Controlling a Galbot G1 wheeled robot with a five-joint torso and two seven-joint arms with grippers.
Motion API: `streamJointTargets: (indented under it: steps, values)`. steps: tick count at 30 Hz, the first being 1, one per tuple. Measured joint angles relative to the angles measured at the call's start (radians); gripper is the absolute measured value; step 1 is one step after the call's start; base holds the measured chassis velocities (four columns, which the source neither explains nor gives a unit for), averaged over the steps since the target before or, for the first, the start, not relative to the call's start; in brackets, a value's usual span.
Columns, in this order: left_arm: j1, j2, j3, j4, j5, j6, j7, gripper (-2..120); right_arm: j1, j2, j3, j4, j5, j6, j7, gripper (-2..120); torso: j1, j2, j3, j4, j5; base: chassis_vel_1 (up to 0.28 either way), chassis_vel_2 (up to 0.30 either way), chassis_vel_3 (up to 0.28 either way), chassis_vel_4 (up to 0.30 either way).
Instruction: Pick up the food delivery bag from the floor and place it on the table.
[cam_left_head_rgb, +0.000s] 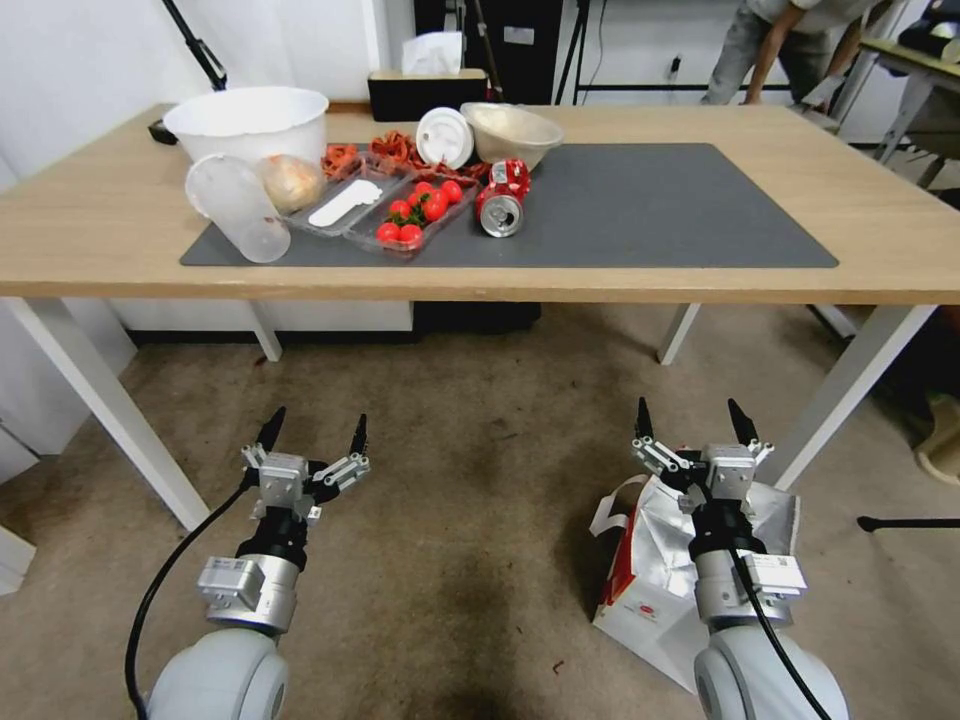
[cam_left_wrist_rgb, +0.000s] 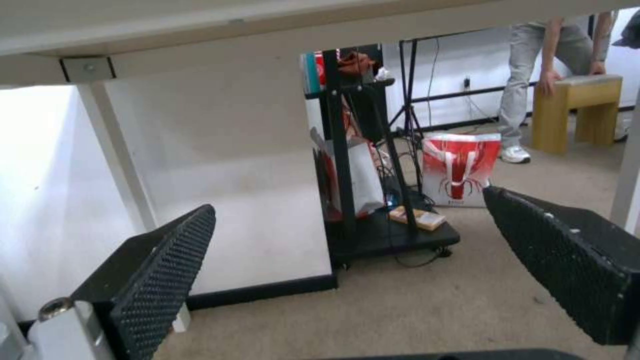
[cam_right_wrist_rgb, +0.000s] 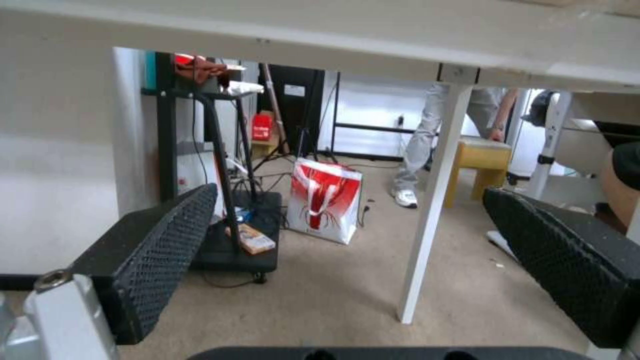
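Right gripper (cam_left_head_rgb: 690, 418) jaws wide, empty, above food delivery bag (cam_left_head_rgb: 655, 575) on floor (cam_left_head_rgb: 470, 480). Left gripper (cam_left_head_rgb: 313, 432) also wide, empty, over bare carpet before table (cam_left_head_rgb: 100, 225) edge.

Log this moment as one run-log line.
stage: pre-grasp | food delivery bag: on floor | right gripper: open above bag | left gripper: open, idle
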Motion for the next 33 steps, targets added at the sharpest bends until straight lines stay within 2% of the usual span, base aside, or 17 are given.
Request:
streamJointTargets:
  steps: [33]
  values:
    - [0.004,-0.004,-0.001,0.0,0.006,-0.001,0.007,100,-0.006,-0.003,0.003,-0.014,-0.009,0.016,-0.001,100,-0.03,-0.129,-0.098,0.0,0.0,0.0,0.0,0.0,0.0]
